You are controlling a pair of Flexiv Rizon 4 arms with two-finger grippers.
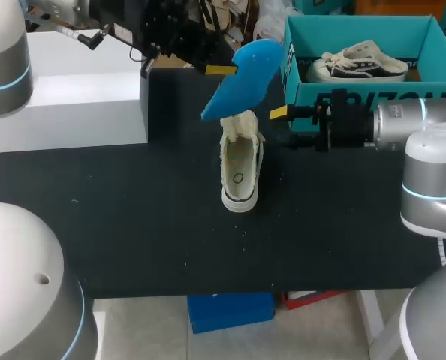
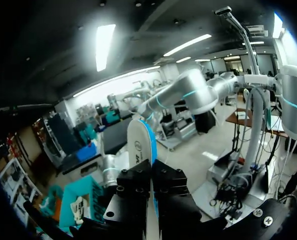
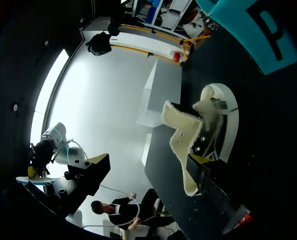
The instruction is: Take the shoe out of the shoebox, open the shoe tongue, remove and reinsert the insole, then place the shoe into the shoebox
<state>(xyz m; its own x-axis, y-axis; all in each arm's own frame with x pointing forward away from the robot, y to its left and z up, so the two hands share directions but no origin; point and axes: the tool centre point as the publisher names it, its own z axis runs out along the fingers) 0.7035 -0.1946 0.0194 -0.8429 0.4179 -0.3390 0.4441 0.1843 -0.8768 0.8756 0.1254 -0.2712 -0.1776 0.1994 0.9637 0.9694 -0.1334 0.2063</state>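
A cream high-top shoe (image 1: 239, 169) lies on the black table, heel toward the front edge, its tongue pulled up. Above its toe end hangs the blue insole (image 1: 245, 75), tilted, with my left gripper (image 1: 217, 68) shut on its upper end. In the left wrist view the insole (image 2: 140, 142) stands upright between the closed fingers of that gripper (image 2: 151, 186), white face showing. My right gripper (image 1: 281, 126) stands open just right of the shoe's collar. From the right wrist, the shoe (image 3: 216, 125) lies by one finger of the right gripper (image 3: 148, 161), with nothing between the fingers.
The teal shoebox (image 1: 358, 94) stands at the back right with a second shoe (image 1: 358, 64) inside it. A white block (image 1: 65, 90) fills the back left of the table. The black tabletop (image 1: 133, 225) runs bare toward the front edge.
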